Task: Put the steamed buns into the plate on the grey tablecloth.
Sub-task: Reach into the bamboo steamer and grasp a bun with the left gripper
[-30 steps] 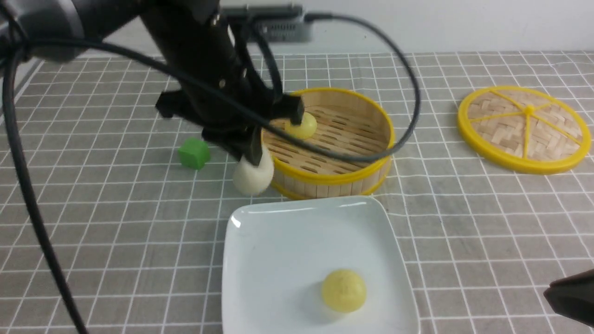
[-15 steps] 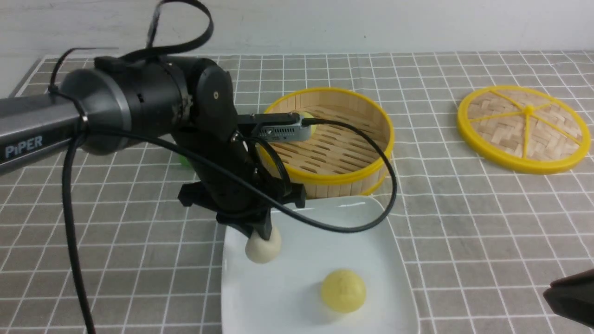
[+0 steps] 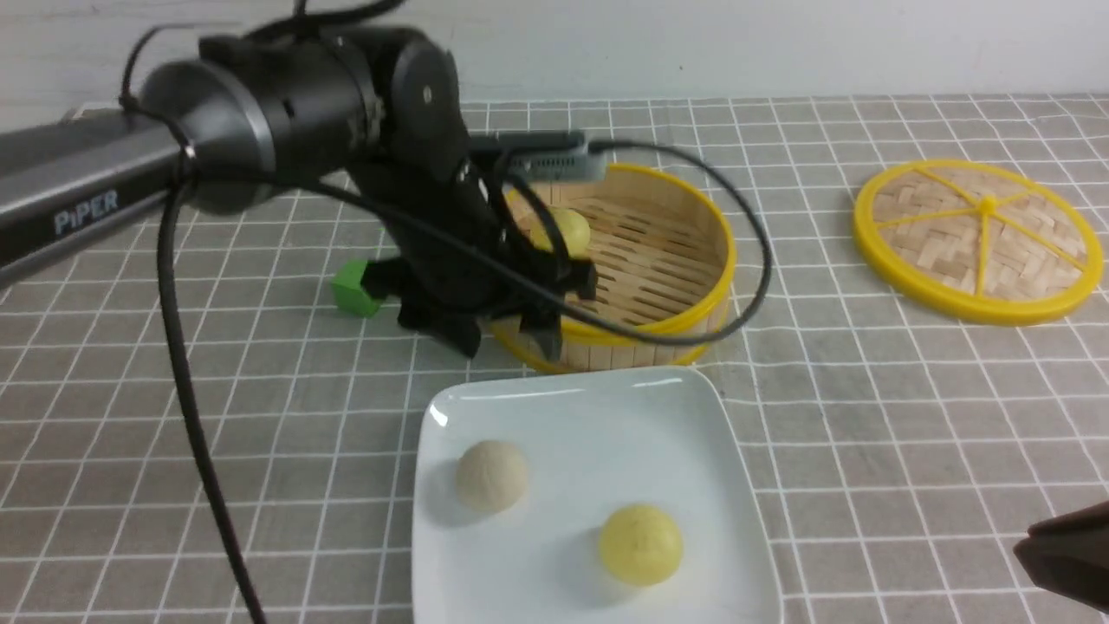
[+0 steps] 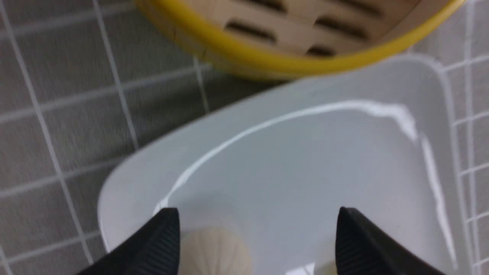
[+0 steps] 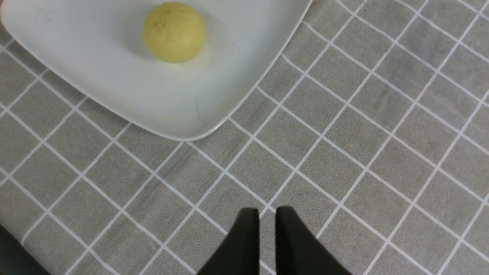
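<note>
An off-white steamed bun (image 3: 491, 475) and a pale yellow bun (image 3: 641, 544) lie free in the white square plate (image 3: 572, 386) on the grey tablecloth (image 3: 866, 433). Another yellow bun (image 3: 565, 230) sits inside the bamboo steamer (image 3: 667, 260). My left gripper (image 3: 507, 340) hangs open and empty above the plate's far edge, in front of the steamer. In the left wrist view the off-white bun (image 4: 216, 250) lies on the plate (image 4: 305, 152), below the spread fingers (image 4: 164, 240). My right gripper (image 5: 267, 215) is slightly open and empty over bare cloth beside the plate (image 5: 191, 110).
A small green cube (image 3: 353, 288) sits on the cloth left of the steamer, partly behind my left arm. The round woven lid (image 3: 979, 241) lies at the far right. The arm's black cable (image 3: 754, 260) loops over the steamer.
My left gripper carried the off-white bun from beside the steamer to the plate, let it go there, opened wide and rose back toward the steamer. The right gripper stayed put.
</note>
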Action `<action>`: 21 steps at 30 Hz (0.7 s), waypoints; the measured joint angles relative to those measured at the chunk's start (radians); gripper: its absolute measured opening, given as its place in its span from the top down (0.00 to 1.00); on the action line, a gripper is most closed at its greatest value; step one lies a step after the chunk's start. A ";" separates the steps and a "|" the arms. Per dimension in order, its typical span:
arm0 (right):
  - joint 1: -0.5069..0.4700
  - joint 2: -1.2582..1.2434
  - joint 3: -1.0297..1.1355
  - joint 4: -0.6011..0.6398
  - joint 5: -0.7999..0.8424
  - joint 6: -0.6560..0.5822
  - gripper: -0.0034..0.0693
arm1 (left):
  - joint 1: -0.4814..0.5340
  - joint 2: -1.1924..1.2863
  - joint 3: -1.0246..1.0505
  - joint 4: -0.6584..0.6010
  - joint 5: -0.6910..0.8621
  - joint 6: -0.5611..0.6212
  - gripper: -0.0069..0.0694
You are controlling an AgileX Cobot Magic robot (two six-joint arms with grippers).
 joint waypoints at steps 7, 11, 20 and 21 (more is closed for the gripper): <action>0.000 0.000 0.000 0.000 -0.021 0.000 0.82 | 0.000 0.185 -0.384 0.023 0.039 -0.026 0.20; 0.000 0.000 0.000 0.000 -0.024 0.000 0.81 | 0.000 0.347 -0.566 0.038 0.040 -0.045 0.20; 0.000 0.000 0.000 0.000 -0.024 0.000 0.80 | 0.006 0.537 -0.733 0.161 0.011 -0.098 0.20; 0.000 0.000 0.000 0.000 -0.024 0.000 0.79 | 0.006 0.546 -0.733 0.170 0.005 -0.100 0.20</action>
